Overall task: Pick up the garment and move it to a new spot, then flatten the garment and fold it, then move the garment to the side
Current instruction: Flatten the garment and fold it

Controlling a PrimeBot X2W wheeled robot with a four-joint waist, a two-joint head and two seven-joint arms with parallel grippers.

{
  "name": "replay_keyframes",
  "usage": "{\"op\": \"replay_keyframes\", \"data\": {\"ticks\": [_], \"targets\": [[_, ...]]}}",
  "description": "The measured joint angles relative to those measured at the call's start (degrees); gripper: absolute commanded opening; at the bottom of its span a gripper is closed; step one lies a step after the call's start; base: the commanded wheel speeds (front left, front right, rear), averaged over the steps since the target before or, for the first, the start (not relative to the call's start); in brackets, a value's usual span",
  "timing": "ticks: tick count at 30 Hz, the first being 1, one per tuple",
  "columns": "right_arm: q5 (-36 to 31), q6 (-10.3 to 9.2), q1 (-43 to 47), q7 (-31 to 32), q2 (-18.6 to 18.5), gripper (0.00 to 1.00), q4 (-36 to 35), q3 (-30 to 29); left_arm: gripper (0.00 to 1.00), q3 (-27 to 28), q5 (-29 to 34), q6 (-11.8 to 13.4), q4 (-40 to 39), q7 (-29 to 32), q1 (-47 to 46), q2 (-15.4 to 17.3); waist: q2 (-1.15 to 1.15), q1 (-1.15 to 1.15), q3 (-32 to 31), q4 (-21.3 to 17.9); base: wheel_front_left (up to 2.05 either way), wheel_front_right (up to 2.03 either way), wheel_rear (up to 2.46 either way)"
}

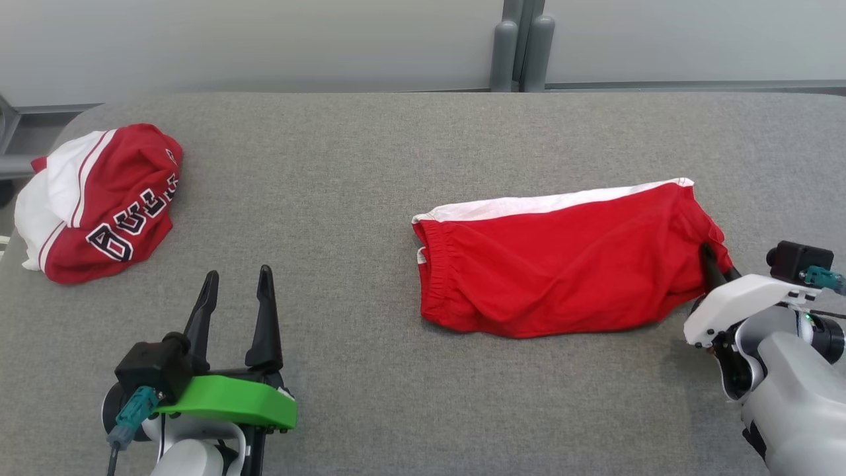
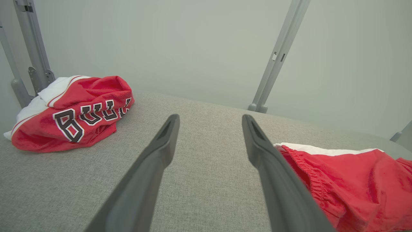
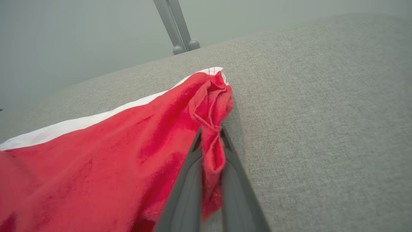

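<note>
On one worktop two garments are recorded: red shorts right of centre, clamped at their end by the right pincer, and a crumpled jersey far left; the left pincer is spread open.

The head camera sits high up and looks forward and down on the grey desk, from a bit far off. The left pincer shows low on the left and the right pincer low on the right. The left wrist camera sits low, near the desk top, and looks out between its fingers toward the wall. It shares the jersey and the red shorts with the head camera. The right wrist camera looks at one end of the red shorts from very close, with the desk behind.
</note>
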Motion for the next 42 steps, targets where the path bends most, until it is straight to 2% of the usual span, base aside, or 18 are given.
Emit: {"op": "replay_keyframes", "data": {"ticks": [5,14,23,42], "targets": [[-3.2,-0.01,-1.3,0.0,0.3,0.00,-2.1,1.5,1.00,-0.1,-0.4,0.0,0.1,0.0,0.2,-0.1,0.00,0.00,-1.0,0.4,0.00,0.00,0.00],[-6.5,-0.01,-2.6,2.1,5.3,0.00,-8.7,7.5,1.00,-0.7,-0.9,-0.1,0.5,0.0,1.1,-0.3,0.00,0.00,-3.0,2.0,0.00,0.00,0.00],[-8.8,-0.02,-1.2,5.7,8.2,0.00,-12.4,13.3,1.00,-0.8,-1.2,-0.1,0.3,0.0,1.6,-0.4,0.00,0.00,-3.7,4.8,0.00,0.00,0.00],[-14.1,-0.03,-2.3,7.1,11.3,0.00,-8.2,22.5,1.00,-0.3,-1.3,-0.1,0.4,-0.1,1.5,-0.9,0.00,0.00,-2.3,7.1,0.00,0.00,0.00]]}}
